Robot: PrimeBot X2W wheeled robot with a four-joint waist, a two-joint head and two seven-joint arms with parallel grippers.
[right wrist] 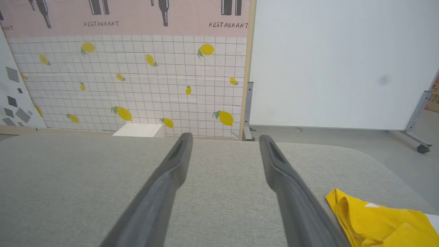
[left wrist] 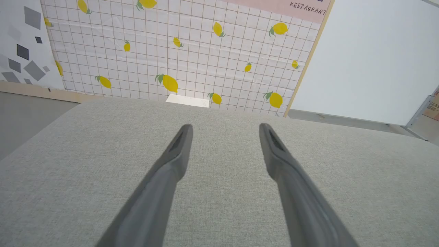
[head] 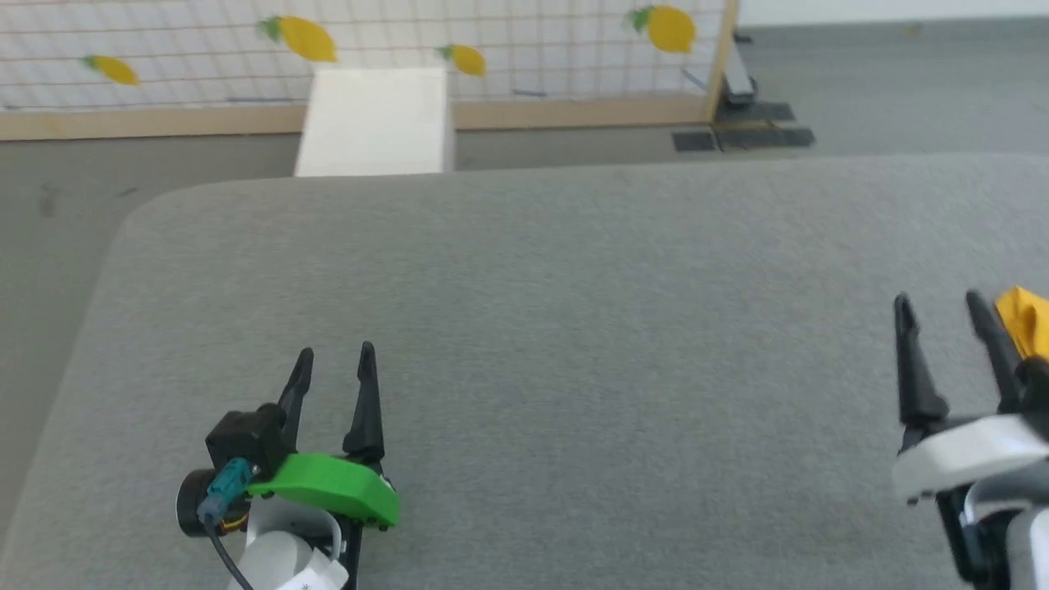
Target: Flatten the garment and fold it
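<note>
the garment (right wrist: pixel 377 219), thin mustard-yellow cloth bunched in soft folds with a small white patch showing, lies at the right end of the grey woven pad (head: pixel 574 287), a flat surface with rounded corners, just beside the right gripper (head: pixel 938 299). that claw and the left gripper (head: pixel 335 354) hover over bare weave, their long, dark, tapering fingers spread wide with nothing between them.

1. The garment (head: pixel 1026 324) is cut off by the head view's right edge. One yellow corner shows, partly behind a finger of the right gripper (head: pixel 937 298).
2. In the right wrist view it runs off the bottom and right edges.
3. The white box (head: pixel 373 123) has its base hidden behind the table (head: pixel 524 246).
</note>
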